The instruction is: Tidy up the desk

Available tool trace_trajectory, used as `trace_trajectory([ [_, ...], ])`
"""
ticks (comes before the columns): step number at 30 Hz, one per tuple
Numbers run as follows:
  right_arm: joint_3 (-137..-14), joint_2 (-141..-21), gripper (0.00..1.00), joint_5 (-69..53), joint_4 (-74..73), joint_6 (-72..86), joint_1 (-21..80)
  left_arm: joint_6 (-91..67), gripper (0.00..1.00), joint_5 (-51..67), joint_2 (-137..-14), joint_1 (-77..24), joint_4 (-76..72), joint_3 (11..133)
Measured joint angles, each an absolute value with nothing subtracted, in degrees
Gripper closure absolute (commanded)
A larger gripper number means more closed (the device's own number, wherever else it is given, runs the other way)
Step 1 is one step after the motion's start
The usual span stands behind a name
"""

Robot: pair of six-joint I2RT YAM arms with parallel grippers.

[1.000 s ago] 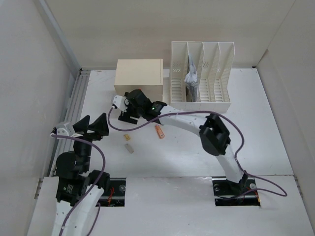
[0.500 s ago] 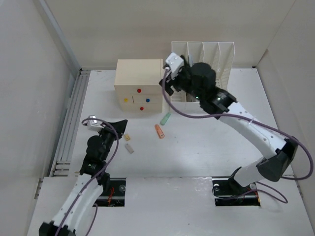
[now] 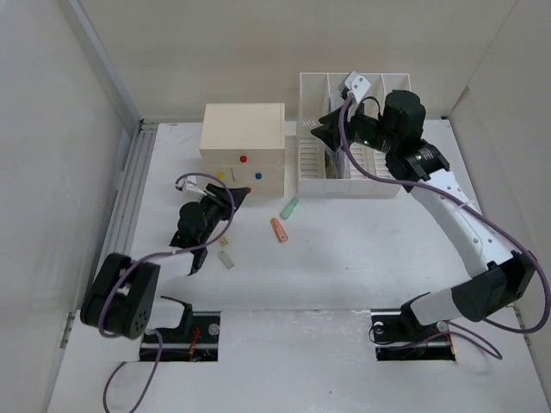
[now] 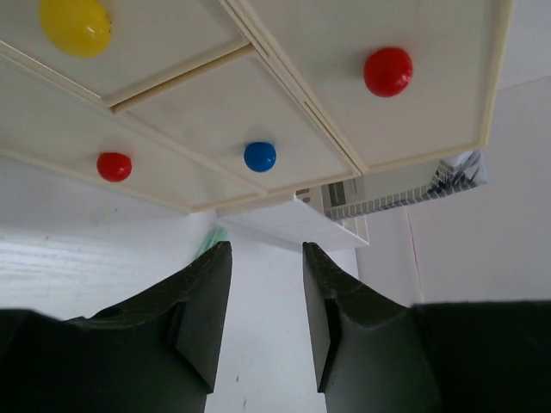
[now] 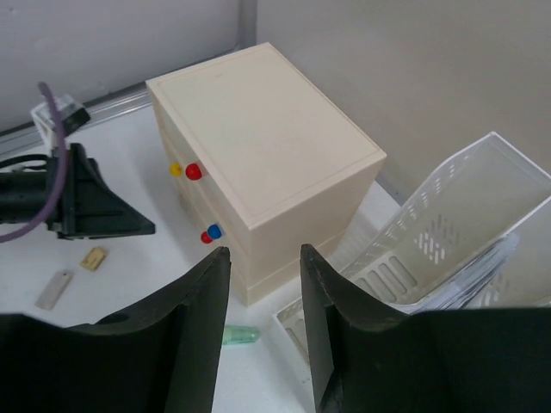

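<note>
The desk (image 3: 362,258) is a white tabletop with a cream drawer box (image 3: 243,142) and a white file rack (image 3: 366,142) at the back. A green marker (image 3: 289,207), an orange marker (image 3: 279,230), a small tan piece (image 3: 221,240) and a grey piece (image 3: 227,258) lie loose in front of the box. My left gripper (image 3: 231,198) is low, just before the box's knobbed drawer fronts (image 4: 259,157), open and empty. My right gripper (image 3: 325,133) hangs over the rack's left end, open with nothing between its fingers (image 5: 202,335); off the rack's front left corner lies the green marker (image 5: 239,335).
A grooved metal rail (image 3: 129,198) runs along the desk's left edge, with pale walls all around. Papers (image 3: 334,146) stand in the rack's second slot from the left. The box's drawers, with a yellow knob (image 4: 76,24), a blue one and two red ones (image 4: 387,71), look shut.
My left gripper has swung from the left edge forward to the drawer box. My right gripper has left the drawer fronts and gone up and right to the file rack, its jaws narrower.
</note>
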State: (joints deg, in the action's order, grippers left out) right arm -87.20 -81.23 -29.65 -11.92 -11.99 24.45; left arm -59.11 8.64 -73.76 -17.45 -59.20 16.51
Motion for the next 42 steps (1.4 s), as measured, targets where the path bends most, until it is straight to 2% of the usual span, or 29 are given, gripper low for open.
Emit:
trace_trajectory([
  [8, -86.2, -80.4, 0.56, -32.8, -11.4, -9.2, 23.9, -62.5, 0.63, 8.4, -87.7, -18.8, -66.8, 21.0],
  [20, -83.9, -79.9, 0.56, -33.7, -9.5, -7.4, 22.5, -63.0, 0.63, 4.8, -91.8, -20.9, -67.5, 28.9],
  [30, -82.5, -78.5, 0.55, -34.6, -8.4, -6.0, 21.6, -63.0, 0.65, 3.4, -94.9, -21.7, -64.0, 30.7],
  [33, -82.2, -78.4, 0.55, -34.7, -8.3, -5.8, 21.6, -63.0, 0.69, 2.9, -96.0, -21.8, -63.7, 32.0],
  [42, -80.8, -78.2, 0.55, -35.1, -7.6, -5.7, 21.6, -63.1, 0.93, 1.7, -97.0, -22.8, -64.1, 32.9],
])
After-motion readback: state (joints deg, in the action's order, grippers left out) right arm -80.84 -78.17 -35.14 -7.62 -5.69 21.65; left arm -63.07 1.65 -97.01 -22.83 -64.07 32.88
